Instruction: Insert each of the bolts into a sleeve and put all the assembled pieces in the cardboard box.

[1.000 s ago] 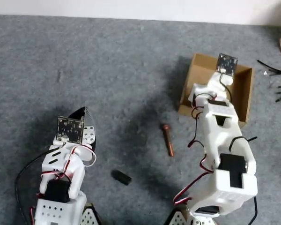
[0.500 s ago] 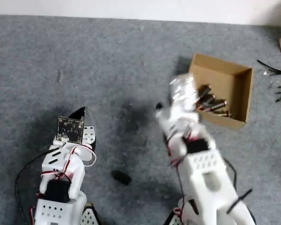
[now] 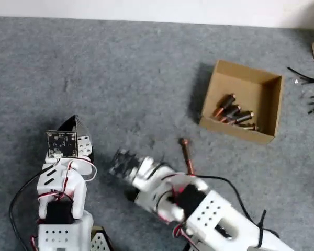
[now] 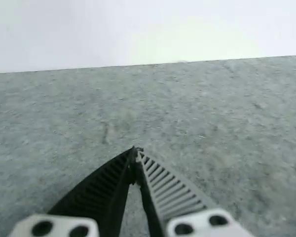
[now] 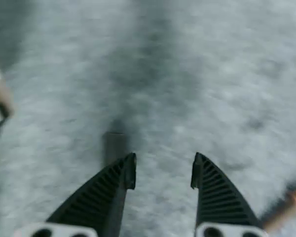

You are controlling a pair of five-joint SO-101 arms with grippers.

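Overhead, an open, square cardboard box with plain brown walls sits on a grey, felt-like mat. Inside it lie several assembled pieces, short cylinders with copper-coloured shanks in dark sleeves, packed side by side against the wall nearest the arms.

One loose bolt, slim, copper-coloured and round-headed, rests on the mat just off the box's corner on the arm side, apart from the box.

The right gripper, on a white plastic arm with red and black wiring, lies farther from the box than the bolt. Its wrist camera shows two black, ribbed, wedge-shaped jaws spread apart with bare mat between them. A short, dark, cylindrical sleeve lies on the mat just past one jaw tip, not touched by it.

The left gripper is well apart from the box, beyond the right gripper. Its ribbed black jaws are pressed together at the tips, with nothing between them.

Thin black cables lie on the mat on the far side of the box from both arms.
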